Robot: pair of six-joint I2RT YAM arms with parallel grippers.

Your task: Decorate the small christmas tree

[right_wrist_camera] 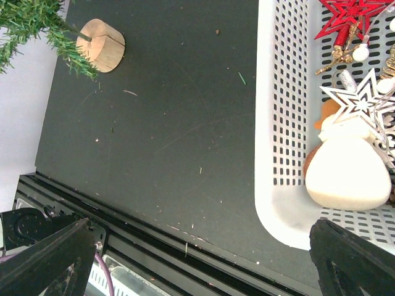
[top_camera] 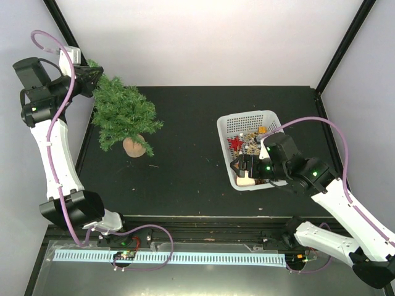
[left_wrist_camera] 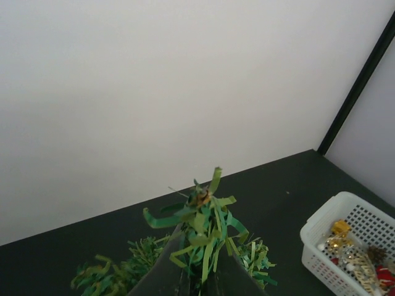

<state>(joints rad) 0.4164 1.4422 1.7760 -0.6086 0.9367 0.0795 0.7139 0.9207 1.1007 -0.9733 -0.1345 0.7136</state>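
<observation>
Black matte desk, faintly scuffed, w/ specks of debris. L arm stands tall along left edge of top view, elbow high, wrist bent inward. Its claw is pinched on the tip of the small christmas tree, upper left of frame. In L wrist view, flat green strips of that tip poke up btw the two dark fingers. Tree is bushy w/ dark green needles, crown up-left of its round tan wood base. Can't tell if base sits flat on desk. R arm comes in from lower right, forearm low. Its claw is spread wide over near-left corner of white perforated plastic basket, right of centre. Inside the basket: red glitter star, white star, smooth cream rounded figure, gold bits.
</observation>
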